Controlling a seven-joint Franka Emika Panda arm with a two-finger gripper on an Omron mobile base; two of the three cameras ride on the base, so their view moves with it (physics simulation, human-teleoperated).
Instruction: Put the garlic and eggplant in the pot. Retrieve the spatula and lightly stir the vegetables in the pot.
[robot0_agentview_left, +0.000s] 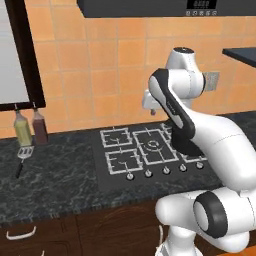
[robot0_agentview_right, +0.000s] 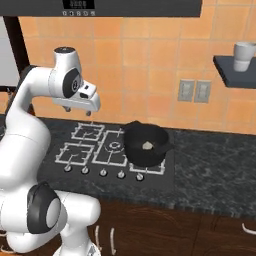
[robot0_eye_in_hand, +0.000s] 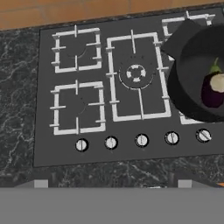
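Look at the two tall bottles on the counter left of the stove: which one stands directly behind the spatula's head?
The yellowish-green bottle, the left of the pair. The spatula lies on the counter straight in front of it, while the dark reddish-brown bottle stands to its right.

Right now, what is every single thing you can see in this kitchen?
pot: one, black, on the stove's right burner
garlic: one, pale cream, inside the pot
eggplant: one, dark purple, inside the pot beside the garlic
spatula: one, silver head and black handle, on the counter left of the stove
bottles: two, yellowish and brown, behind the spatula
stove: one, black, five knobs
cup: one, white, on the right shelf
wall outlets: two, grey
gripper: one, white, above the stove's left burners
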